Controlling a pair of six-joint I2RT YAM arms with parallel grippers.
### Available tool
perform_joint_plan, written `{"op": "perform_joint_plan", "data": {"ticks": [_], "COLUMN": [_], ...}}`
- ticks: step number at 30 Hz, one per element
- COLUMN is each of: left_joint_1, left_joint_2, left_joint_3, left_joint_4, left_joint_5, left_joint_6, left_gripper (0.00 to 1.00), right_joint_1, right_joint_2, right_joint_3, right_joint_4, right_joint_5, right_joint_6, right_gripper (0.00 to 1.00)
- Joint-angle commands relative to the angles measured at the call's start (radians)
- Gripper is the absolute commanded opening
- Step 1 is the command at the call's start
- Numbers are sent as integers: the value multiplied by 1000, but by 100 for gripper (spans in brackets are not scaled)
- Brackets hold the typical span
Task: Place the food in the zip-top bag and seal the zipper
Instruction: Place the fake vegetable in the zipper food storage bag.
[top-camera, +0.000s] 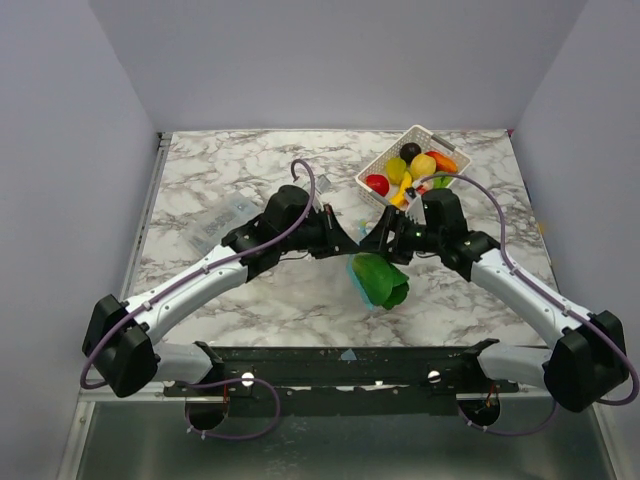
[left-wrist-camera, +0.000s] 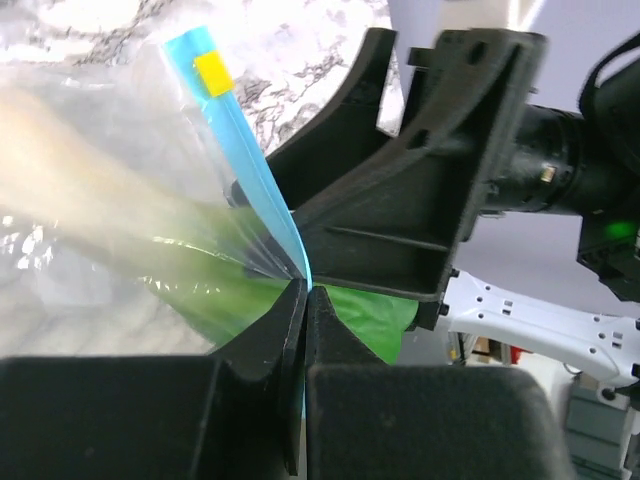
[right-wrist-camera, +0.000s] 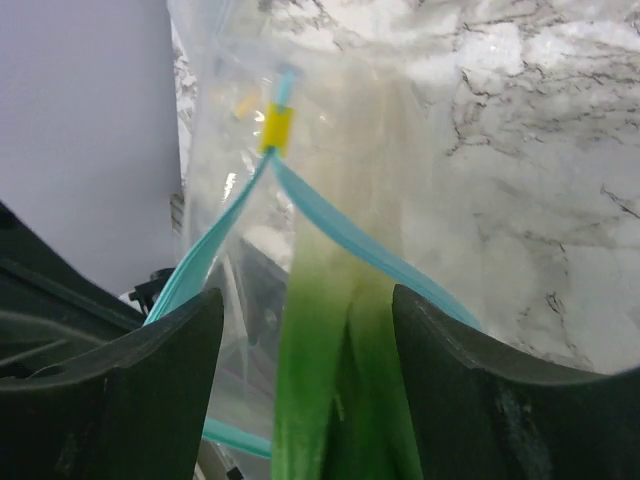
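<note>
Marble surface, mid-way: the bag lies between both hands with green food inside. Left hand is clamped on the blue zipper; right hand stands open, fingers either side of the bag's mouth.

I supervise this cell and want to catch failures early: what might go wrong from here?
The green-and-white vegetable seems to poke out between the zipper strips, so sealing could jam on it. The left gripper pinches only the zipper's edge; the floppy bag might slip free. The right gripper, open astride the vegetable, could drag it out when retreating.
</note>
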Motion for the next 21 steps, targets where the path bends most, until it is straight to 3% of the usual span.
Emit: {"op": "perform_joint_plan", "data": {"ticks": [1, 11, 14, 21], "left_joint_1": [18, 21, 21, 21], "left_joint_2": [8, 66, 77, 115], "left_joint_3": [-41, -48, -61, -52], "left_joint_4": [63, 84, 103, 121], "left_joint_5": [85, 105, 108, 122], "left_joint_6": [-87, -91, -101, -114], "left_gripper": [0, 0, 0, 0], "right_joint_1": [7, 32, 39, 130], "right_joint_2": [-11, -41, -88, -173], "right_joint_3": [0, -47, -132, -284], "right_joint_4": [-91, -243, -129, 139], "right_joint_5": [-9, -63, -60, 186], "right_joint_6": [-82, -326, -342, -239], "right_gripper": [73, 74, 73, 74]}}
